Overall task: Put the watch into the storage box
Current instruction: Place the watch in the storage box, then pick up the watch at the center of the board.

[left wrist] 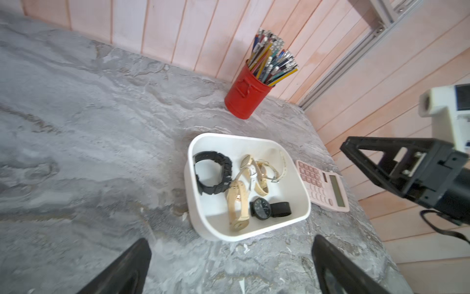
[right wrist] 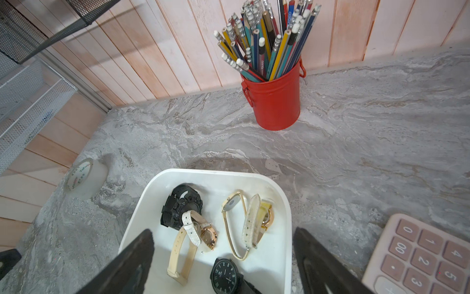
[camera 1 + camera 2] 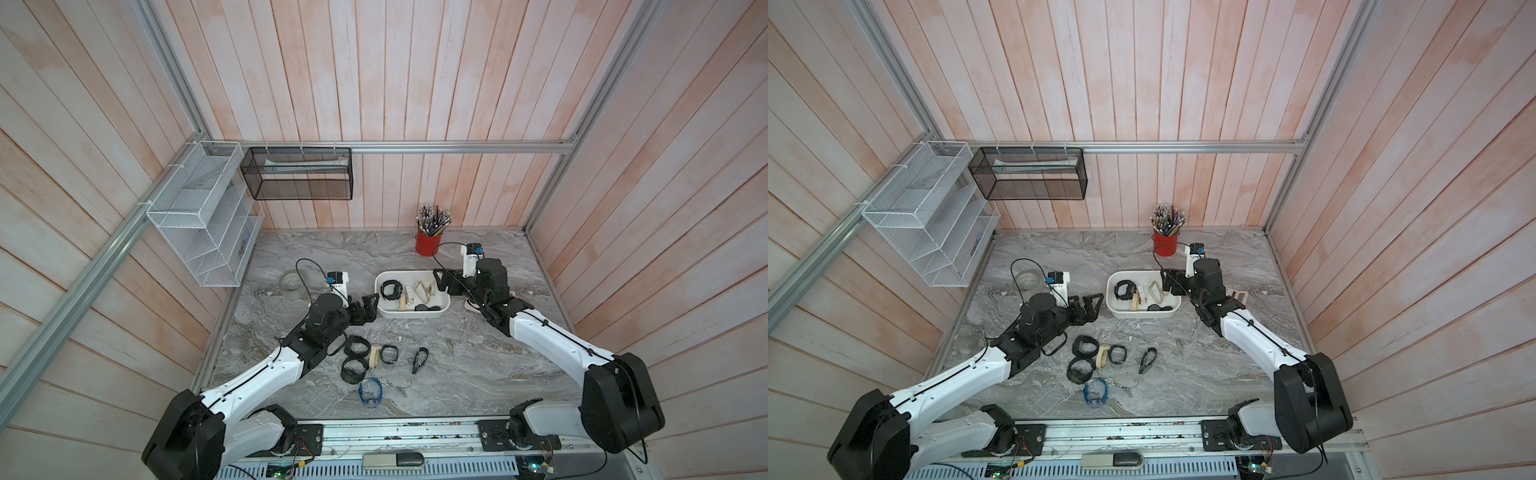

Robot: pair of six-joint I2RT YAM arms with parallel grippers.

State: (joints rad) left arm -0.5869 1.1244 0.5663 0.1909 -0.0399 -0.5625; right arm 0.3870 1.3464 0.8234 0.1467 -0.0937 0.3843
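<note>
Two arms [image 3: 552, 336] reach in from the front edge of the grey counter [image 3: 457, 374]. The box [image 3: 411, 314] sits towards the back edge, a little right of the middle. It holds several watches already: a chunky black one [image 1: 212, 173], pale-strapped ones and a flat black dial watch [image 1: 262, 208]. The left gripper [image 3: 371, 308] hovers just beside the box's left end, fingers spread wide and empty. The right gripper [image 3: 439, 279] hangs over the box's right end, also wide with nothing between the fingers. About six loose watches [image 3: 356, 347] lie bunched near the front edge, left of the middle and well apart from the box; any of them could be the watch to take. They look light. The black bands stand as closed hoops and are probably fairly stiff, so pinching across one side of a band seems the safest hold, since a case is likely harder and more slippery. The beige watch [image 3: 375, 356] lies between two black ones, touching or nearly so, and lifting it may drag them. The blue watch [image 3: 371, 392], nearest the front edge, is see-through and hard to outline. I cannot tell whether the thin chain [image 3: 397, 385] beside it belongs to it. Buckles are too small to make out. The calculator [image 1: 323, 188] is mostly hidden under the right arm in both top views.
</note>
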